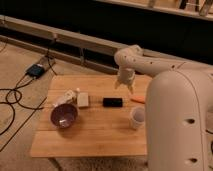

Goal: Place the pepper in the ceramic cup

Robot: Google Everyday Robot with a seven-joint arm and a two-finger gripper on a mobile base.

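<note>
In the camera view, a light wooden slatted desk [95, 137] stands on a carpeted floor. The robot's white arm reaches in from the right, and its hand [124, 84] hangs over the far right part of the desk, pointing down. The hand is partly open.

The small slender orange-red pepper [138, 99] lies on the desk just right of the hand and slightly nearer, its right end hidden behind the arm's bulky white body. The small plain white ceramic cup [137, 117] stands upright nearer than the pepper, close to the desk's right side.

A flat black rectangular object [112, 102] lies mid-desk, left of the pepper. Further left sit a small white block [83, 99], a crumpled pale wrapper [64, 98] and a wide dark purple bowl [64, 115].
</note>
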